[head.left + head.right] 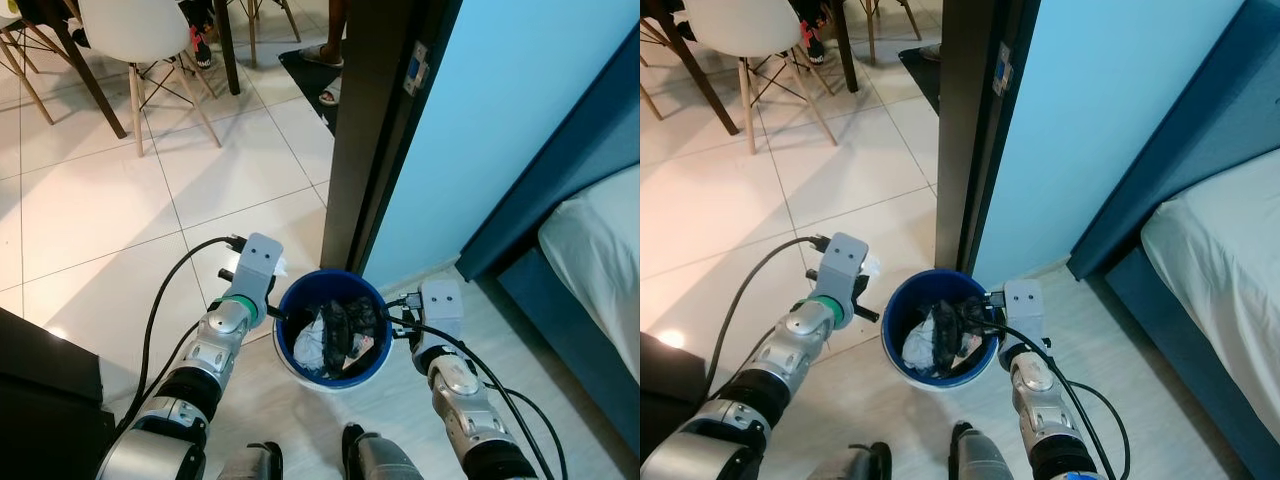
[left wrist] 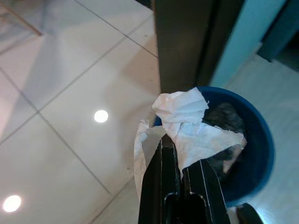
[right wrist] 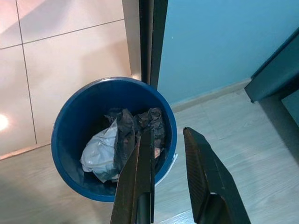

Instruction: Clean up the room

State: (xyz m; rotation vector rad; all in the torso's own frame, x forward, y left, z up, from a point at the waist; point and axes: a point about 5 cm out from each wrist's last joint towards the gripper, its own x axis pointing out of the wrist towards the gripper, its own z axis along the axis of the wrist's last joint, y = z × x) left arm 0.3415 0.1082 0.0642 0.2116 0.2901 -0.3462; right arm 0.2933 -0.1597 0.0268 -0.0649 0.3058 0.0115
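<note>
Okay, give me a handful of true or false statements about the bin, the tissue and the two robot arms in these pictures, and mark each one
1. The left tool is shut on a crumpled white tissue. True.
2. The blue bin is empty. False: it holds dark and white crumpled rubbish.
3. The bin stands on the floor beside a dark door frame. True.
4. The right tool grips a tissue too. False: its fingers are apart with nothing between them, above the bin's rim.
5. The tissue already lies inside the bin. False: it is held in the left tool near the rim.
</note>
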